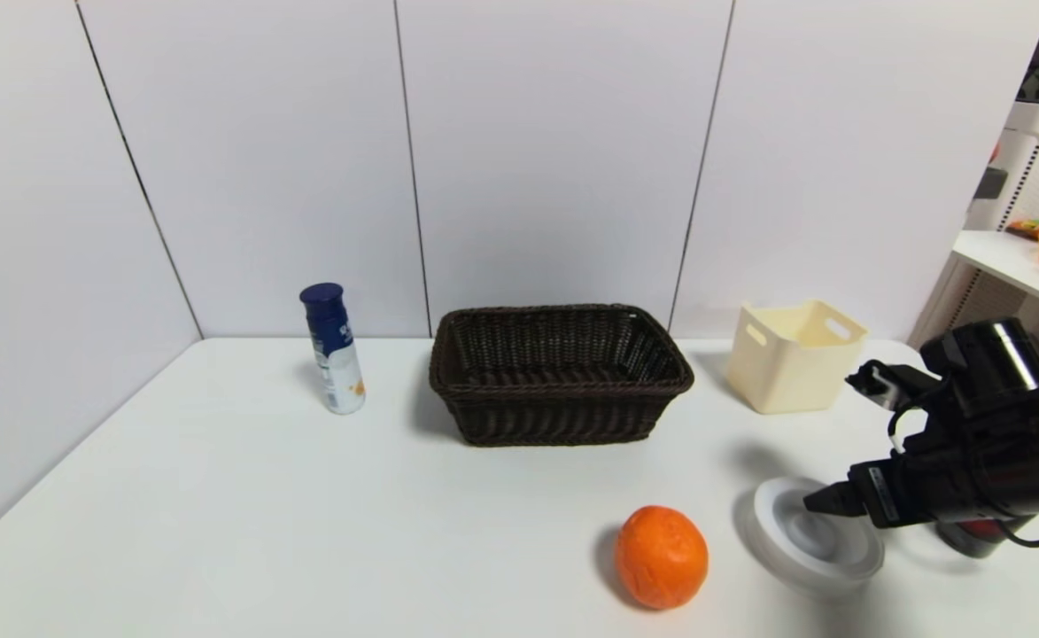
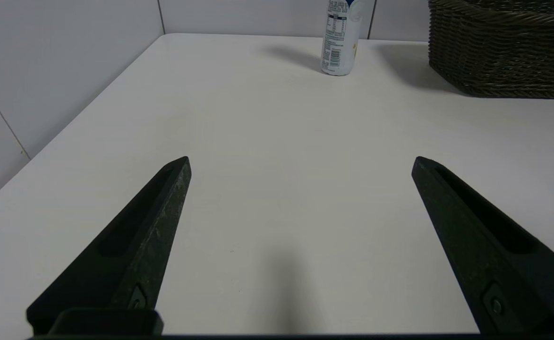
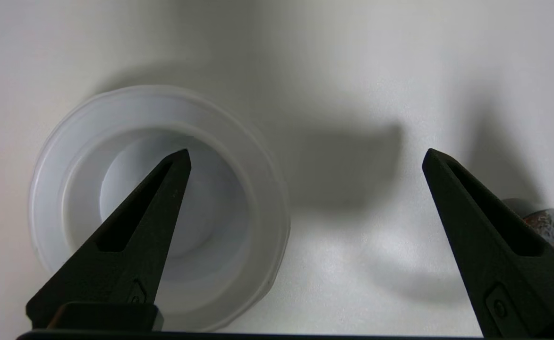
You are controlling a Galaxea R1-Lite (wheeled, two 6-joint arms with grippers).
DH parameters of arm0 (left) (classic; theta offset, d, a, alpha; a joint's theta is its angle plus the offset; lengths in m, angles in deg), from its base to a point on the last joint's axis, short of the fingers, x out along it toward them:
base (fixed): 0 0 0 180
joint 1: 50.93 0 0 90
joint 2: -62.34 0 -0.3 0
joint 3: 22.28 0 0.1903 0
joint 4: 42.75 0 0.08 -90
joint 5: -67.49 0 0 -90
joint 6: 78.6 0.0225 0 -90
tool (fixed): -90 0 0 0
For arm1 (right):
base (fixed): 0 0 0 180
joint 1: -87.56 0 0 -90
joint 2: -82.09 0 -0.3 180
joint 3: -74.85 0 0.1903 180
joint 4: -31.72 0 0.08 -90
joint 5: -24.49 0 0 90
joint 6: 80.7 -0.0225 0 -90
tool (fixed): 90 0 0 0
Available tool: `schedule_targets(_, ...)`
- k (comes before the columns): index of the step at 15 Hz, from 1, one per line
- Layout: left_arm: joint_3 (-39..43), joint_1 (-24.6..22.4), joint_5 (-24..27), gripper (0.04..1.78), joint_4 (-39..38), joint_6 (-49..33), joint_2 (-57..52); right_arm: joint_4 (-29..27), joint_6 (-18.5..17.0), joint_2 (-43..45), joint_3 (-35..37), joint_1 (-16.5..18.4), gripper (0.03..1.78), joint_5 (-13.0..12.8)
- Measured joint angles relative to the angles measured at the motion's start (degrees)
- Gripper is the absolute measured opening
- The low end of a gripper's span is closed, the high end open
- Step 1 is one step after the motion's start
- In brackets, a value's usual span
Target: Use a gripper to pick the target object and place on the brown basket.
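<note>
White table point(image 1: 218, 496), brown basket point(image 1: 560, 372) at back; right gripper point(image 3: 305, 160) spread wide above white disc point(image 1: 816, 536), one finger over its centre; left gripper point(image 2: 300, 163) parked, spread.

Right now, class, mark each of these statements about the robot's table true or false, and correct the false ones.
1. The right tool is open, one finger over the white lid. True.
2. The lid already lies in the brown basket. False: it lies on the table, beside the orange.
3. The blue-capped bottle stands upright, on the robot's left of the basket. True.
4. The cream bin sits inside the basket. False: it stands apart, on the basket's right.
5. The left tool holds the bottle. False: it is open over bare table.
</note>
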Motion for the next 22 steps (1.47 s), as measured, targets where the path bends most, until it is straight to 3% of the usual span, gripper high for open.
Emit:
schedule_targets(14, 0.02, 0.00, -0.02, 1.69, 0.02, -0.02, 0.00, -0.22, -0.04, -3.11, -0.30, 0.22, 1.70, 0.30)
schedule_targets(18, 0.02, 0.00, 0.00, 1.69, 0.00, 0.00, 0.02, -0.45, 0.00, -2.89, -0.29, 0.20, 1.13, 0.39)
schedule_targets(22, 0.02, 0.00, -0.02, 1.69, 0.02, 0.00, 0.00, -0.69, -0.06, -2.50, -0.21, 0.16, 0.68, 0.39)
